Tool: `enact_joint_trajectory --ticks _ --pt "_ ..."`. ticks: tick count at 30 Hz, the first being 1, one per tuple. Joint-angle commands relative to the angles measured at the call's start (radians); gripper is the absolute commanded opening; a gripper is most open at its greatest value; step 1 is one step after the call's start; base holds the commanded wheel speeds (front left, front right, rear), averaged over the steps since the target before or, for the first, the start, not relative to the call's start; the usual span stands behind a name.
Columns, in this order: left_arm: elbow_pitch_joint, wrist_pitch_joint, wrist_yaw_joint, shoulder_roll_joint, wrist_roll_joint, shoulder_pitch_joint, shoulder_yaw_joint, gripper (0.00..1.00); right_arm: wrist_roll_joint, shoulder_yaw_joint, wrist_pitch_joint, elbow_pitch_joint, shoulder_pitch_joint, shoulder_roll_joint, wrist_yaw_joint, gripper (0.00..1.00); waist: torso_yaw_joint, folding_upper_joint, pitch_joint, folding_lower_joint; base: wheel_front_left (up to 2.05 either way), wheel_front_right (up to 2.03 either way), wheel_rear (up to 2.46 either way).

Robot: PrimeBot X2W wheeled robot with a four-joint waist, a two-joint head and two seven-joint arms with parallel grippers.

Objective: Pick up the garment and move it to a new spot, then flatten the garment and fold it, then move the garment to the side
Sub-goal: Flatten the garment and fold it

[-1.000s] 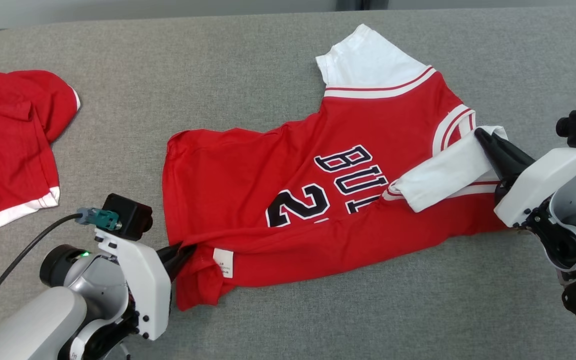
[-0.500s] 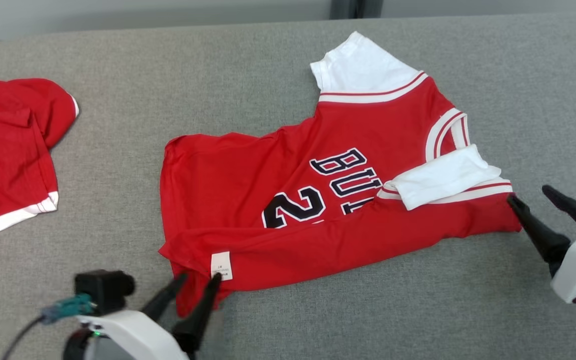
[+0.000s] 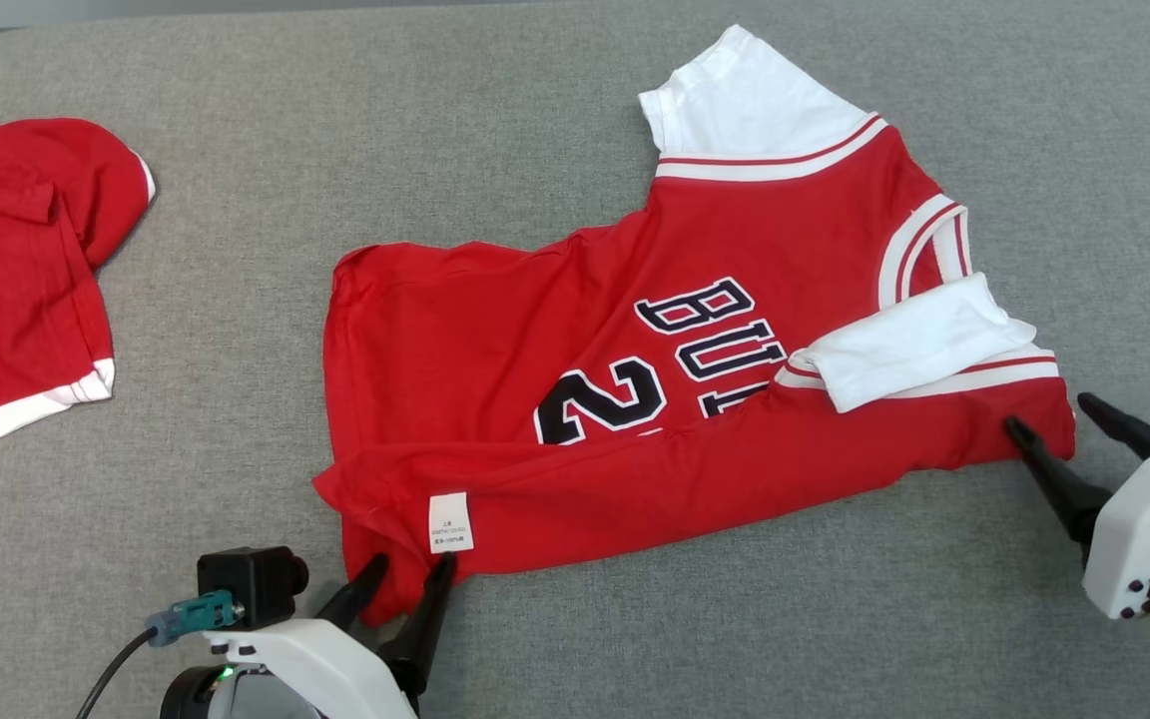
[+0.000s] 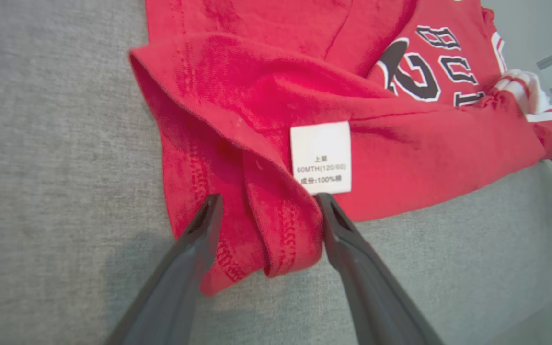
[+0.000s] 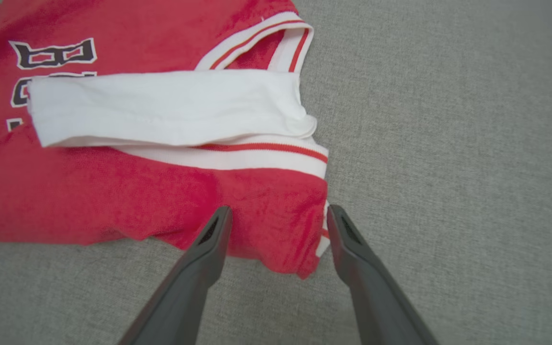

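Red jersey (image 3: 635, 399) mid-worktop (image 3: 435, 150), mostly flat, near edge doubled over, white sleeve (image 3: 914, 340) folded onto chest print. Left end effector (image 3: 410, 564) spread wide, straddling hem corner by care label (image 3: 448, 522), gripping nothing. Right end effector (image 3: 1049, 411) likewise spread, straddling shoulder-side corner, gripping nothing. Looks like thin cotton: light, limp, grippy, prone to bunching and sagging. Best pinched at both near corners through doubled layers, then pulled taut. Second red garment (image 3: 16, 280) far left, well apart.
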Motion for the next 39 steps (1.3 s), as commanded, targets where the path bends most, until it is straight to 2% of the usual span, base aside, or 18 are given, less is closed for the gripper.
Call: enact_joint_trajectory --ticks 1,7,15,16,17,18,19,20,24,29,34,39 --pt "0.008 -0.003 -0.009 -0.009 -0.009 -0.012 0.002 1.00 -0.011 -0.010 -0.006 0.009 -0.015 0.001 0.000 1.00 0.003 0.0000 0.003 0.0001 0.00 0.00 0.00" --pt "0.043 -0.015 -0.010 -0.019 -0.008 -0.011 0.004 1.00 -0.037 -0.039 -0.008 0.038 -0.031 -0.004 0.000 1.00 0.008 0.0000 0.015 0.0001 0.00 0.00 0.00" --pt "0.044 -0.022 -0.003 0.016 -0.015 0.022 0.021 1.00 -0.035 -0.038 0.012 0.056 -0.029 0.009 0.000 1.00 0.019 0.0000 0.026 0.0001 0.00 0.00 0.00" --pt "0.041 -0.020 -0.004 0.018 -0.018 0.025 0.022 0.53 -0.030 -0.032 0.017 0.058 -0.030 0.010 0.000 1.00 0.021 0.0000 0.027 0.0001 0.00 0.00 0.00" --pt "0.037 -0.018 -0.006 0.020 -0.019 0.028 0.023 0.24 -0.023 -0.027 0.023 0.059 -0.031 0.011 0.000 1.00 0.023 0.0000 0.027 0.0001 0.00 0.00 0.00" --pt "0.035 -0.014 -0.013 0.024 -0.022 0.030 0.022 0.00 -0.014 -0.024 0.023 0.060 -0.034 0.012 0.000 0.65 0.025 0.0000 0.027 0.0001 0.00 0.00 0.00" --pt "0.033 -0.010 -0.022 0.028 -0.025 0.030 0.016 0.00 -0.002 -0.023 0.022 0.061 -0.038 0.014 0.000 0.12 0.026 0.0000 0.027 0.0001 0.00 0.00 0.00" --pt "0.029 -0.008 -0.033 0.025 -0.031 0.031 0.015 0.00 0.010 -0.022 0.023 0.064 -0.040 0.016 0.000 0.00 0.028 0.0000 0.026 0.0001 0.00 0.00 0.00" --pt "0.031 -0.010 -0.081 0.026 -0.060 0.031 0.021 0.00 0.043 -0.012 0.029 0.074 -0.046 -0.002 0.000 0.00 0.034 0.0000 0.014 0.0001 0.00 0.00 0.00" --pt "0.016 -0.003 -0.128 0.072 -0.091 0.054 0.046 0.00 0.109 -0.021 0.039 0.075 -0.040 -0.016 0.000 0.00 0.035 0.0000 -0.019 0.0001 0.00 0.00 0.00" --pt "-0.047 0.012 -0.158 0.152 -0.127 0.094 0.079 0.00 0.162 -0.043 0.066 0.042 -0.006 -0.059 0.000 0.00 0.033 0.0000 -0.061 0.0001 0.00 0.00 0.00" --pt "-0.122 0.030 -0.168 0.193 -0.140 0.142 0.071 0.00 0.201 -0.062 0.098 -0.011 0.057 -0.094 0.000 0.00 0.029 0.0000 -0.082 0.0001 0.00 0.00 0.00"
